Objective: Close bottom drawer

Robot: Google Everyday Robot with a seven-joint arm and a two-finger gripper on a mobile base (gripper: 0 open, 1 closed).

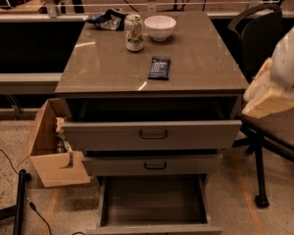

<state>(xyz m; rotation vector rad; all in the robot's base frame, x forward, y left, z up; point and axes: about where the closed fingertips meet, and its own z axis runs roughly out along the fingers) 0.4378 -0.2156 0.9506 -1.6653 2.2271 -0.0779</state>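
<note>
The grey cabinet [152, 77] has all three drawers pulled out. The bottom drawer [154, 228] is the lowest one and is pulled out the farthest. Its inside looks empty, and its front panel lies at the lower edge of the view. I cannot see its handle. My gripper [265, 94], a cream-white shape on the white arm, hangs at the right edge, beside the cabinet's top right corner. It is well above the bottom drawer and touches no drawer.
The top drawer [152, 134] and middle drawer [154, 164] stick out above the bottom one. On the cabinet top are a can [134, 32], a white bowl [160, 27], a dark packet [159, 67] and a bag [107, 19]. An open cardboard box [49, 151] stands left, a black chair [264, 38] right.
</note>
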